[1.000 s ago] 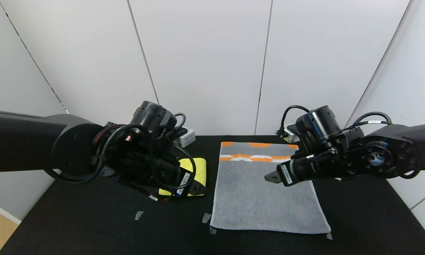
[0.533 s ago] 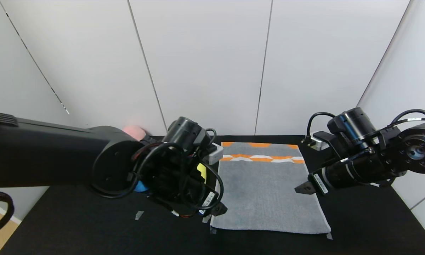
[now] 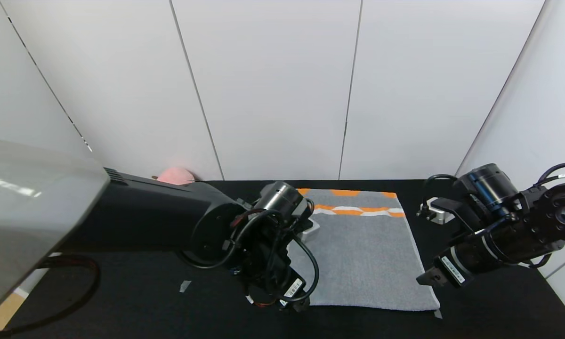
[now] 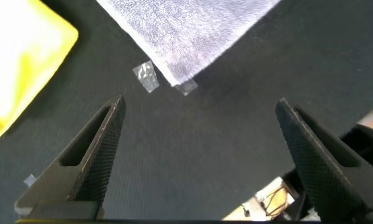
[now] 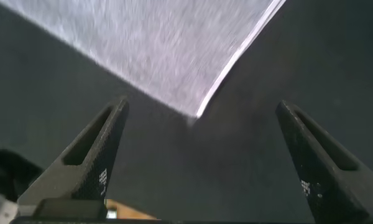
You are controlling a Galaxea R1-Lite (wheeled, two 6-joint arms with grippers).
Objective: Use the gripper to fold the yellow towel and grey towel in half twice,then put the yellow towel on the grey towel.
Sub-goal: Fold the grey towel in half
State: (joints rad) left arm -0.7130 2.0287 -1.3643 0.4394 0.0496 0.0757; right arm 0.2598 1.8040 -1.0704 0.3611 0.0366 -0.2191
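The grey towel [image 3: 362, 254] lies flat on the black table, its orange-and-white band at the far end. My left gripper [image 3: 294, 301] is open above the towel's near left corner [image 4: 174, 79]. My right gripper [image 3: 433, 278] is open above the near right corner [image 5: 199, 112]. Both are empty and clear of the cloth. The yellow towel [image 4: 18, 74] lies folded in the left wrist view; in the head view my left arm hides it.
A pink plush peach [image 3: 175, 175] sits at the table's far left against the wall. Small tape marks [image 3: 184, 286] lie on the black table [image 3: 122, 306]; two more lie by the towel corner [image 4: 146, 76]. White wall panels stand behind.
My left gripper has swung right from over the yellow towel to the grey towel's near left corner. My right gripper has moved right and nearer, to the near right corner.
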